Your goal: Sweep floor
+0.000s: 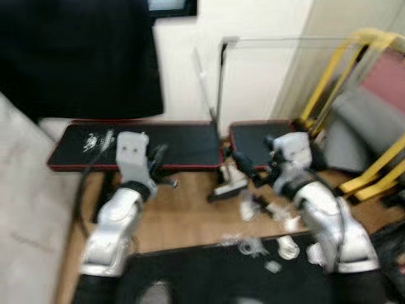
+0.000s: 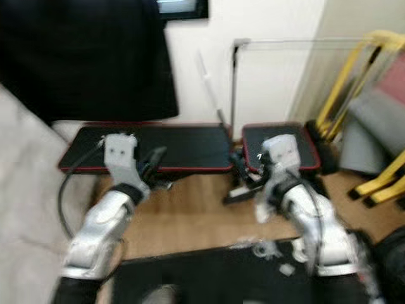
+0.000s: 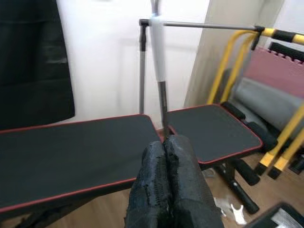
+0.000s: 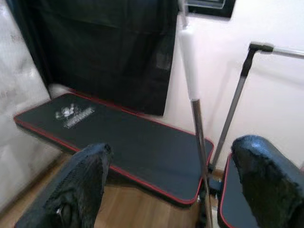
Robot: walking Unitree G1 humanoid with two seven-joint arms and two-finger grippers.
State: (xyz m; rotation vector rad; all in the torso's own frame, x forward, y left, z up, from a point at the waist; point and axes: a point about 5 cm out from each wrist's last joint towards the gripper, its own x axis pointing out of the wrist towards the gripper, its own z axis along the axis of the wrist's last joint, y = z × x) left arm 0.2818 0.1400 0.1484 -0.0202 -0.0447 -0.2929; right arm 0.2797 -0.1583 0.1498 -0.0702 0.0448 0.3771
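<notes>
Reaching toward the white-gripped metal broom handle [image 4: 190, 61] leaning against the far wall, the right gripper [image 4: 171, 190] is spreading wide; left gripper [image 3: 166, 185] is pressed closed, empty. Next, probably, closing around it.

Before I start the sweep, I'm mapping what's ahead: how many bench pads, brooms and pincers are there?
Bench pads: 2 (long pad, short pad)
Broom: 1
Pincers: 2 (left pincer, right pincer)
Total: 5
</notes>
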